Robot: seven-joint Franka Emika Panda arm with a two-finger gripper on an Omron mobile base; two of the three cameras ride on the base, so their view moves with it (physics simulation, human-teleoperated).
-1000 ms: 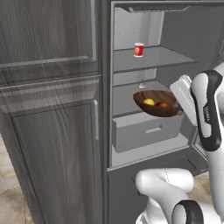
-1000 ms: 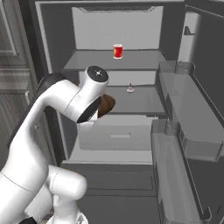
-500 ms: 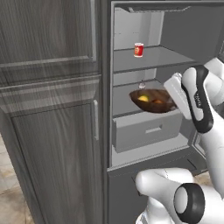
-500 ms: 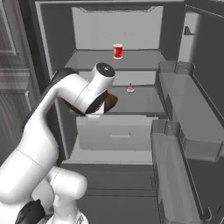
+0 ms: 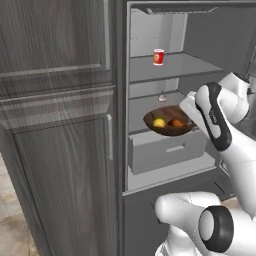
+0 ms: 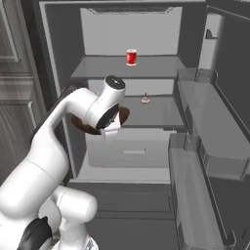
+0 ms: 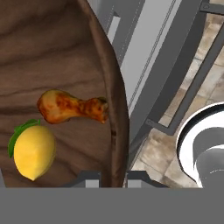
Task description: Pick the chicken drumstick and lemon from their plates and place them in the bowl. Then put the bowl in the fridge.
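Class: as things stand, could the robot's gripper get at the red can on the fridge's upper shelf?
Probably not: the gripper is shut on the bowl rim, though the red can stands unobstructed.

A red can [image 5: 158,56] stands on the upper shelf [image 6: 146,67], and a small object [image 6: 145,99] sits far back on the middle shelf [image 6: 154,111], otherwise bare.

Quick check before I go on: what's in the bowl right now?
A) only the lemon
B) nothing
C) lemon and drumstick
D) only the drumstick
C: the hand view shows the lemon and the chicken drumstick lying side by side inside the bowl.
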